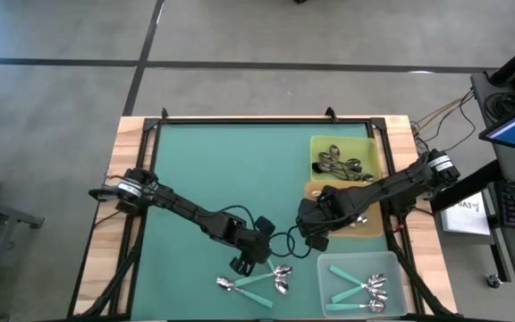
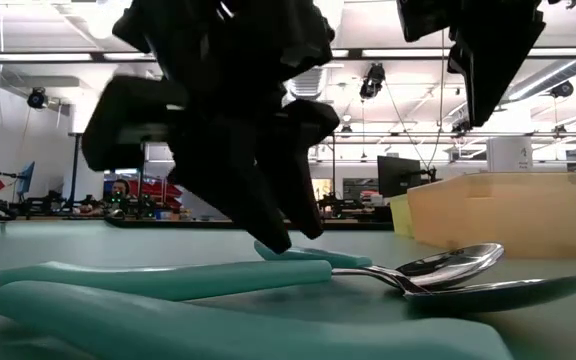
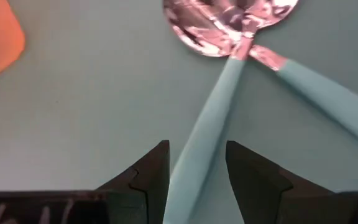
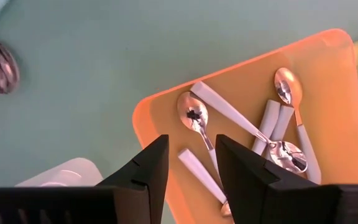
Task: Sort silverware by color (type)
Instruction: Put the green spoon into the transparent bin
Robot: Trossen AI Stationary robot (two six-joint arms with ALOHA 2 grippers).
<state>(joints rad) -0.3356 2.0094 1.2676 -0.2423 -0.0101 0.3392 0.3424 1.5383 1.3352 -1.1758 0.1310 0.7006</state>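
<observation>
Three teal-handled spoons (image 1: 259,283) lie flat on the green mat near the table's near edge, two of them crossing at their bowls (image 3: 229,25). My left gripper (image 3: 197,149) is open and points down over one of them. Its fingers stand on either side of that spoon's handle (image 3: 205,134) with a small gap on each side. In the low view its fingers (image 2: 273,220) end just above the handle's free end (image 2: 298,252). My right gripper (image 4: 191,146) is open and holds nothing, raised over the near corner of the orange tray (image 4: 328,74).
The orange tray (image 1: 372,225) holds pale-handled spoons (image 4: 229,115). The yellow tray (image 1: 316,148) behind it holds dark spoons (image 1: 340,163). A clear tray (image 1: 329,268) at the near right holds more teal spoons (image 1: 369,288). The two arms are close together mid-table, and the mat's left and far parts are bare.
</observation>
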